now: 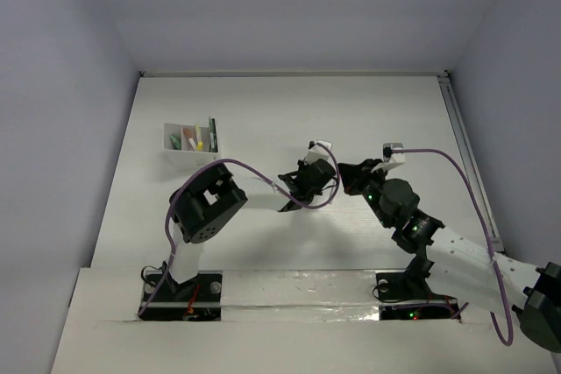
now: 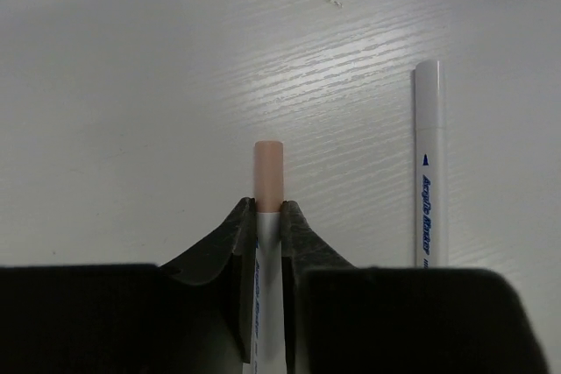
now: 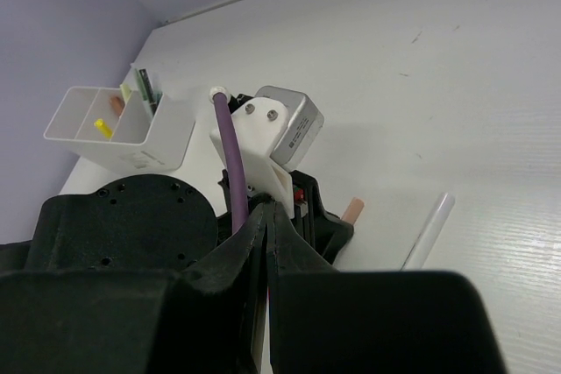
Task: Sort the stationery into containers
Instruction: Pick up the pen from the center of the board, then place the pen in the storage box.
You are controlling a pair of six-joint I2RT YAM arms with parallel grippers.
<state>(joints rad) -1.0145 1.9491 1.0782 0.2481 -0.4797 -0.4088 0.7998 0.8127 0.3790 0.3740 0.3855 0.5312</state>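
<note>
My left gripper (image 2: 269,208) is shut on a white marker with a peach cap (image 2: 268,168), held close over the table. It shows mid-table in the top view (image 1: 308,179) and in the right wrist view (image 3: 326,227), where the peach cap (image 3: 353,210) sticks out. A second white marker (image 2: 428,164) lies on the table just right of it and also shows in the right wrist view (image 3: 428,232). My right gripper (image 3: 268,208) is shut with nothing visible in it, right beside the left one (image 1: 349,174). The white compartment tray (image 1: 188,157) holds green, yellow and orange markers.
The tray stands at the far left of the table, and it also shows in the right wrist view (image 3: 162,142). A purple cable (image 3: 230,164) runs along the left arm. A rail (image 1: 469,159) borders the table's right edge.
</note>
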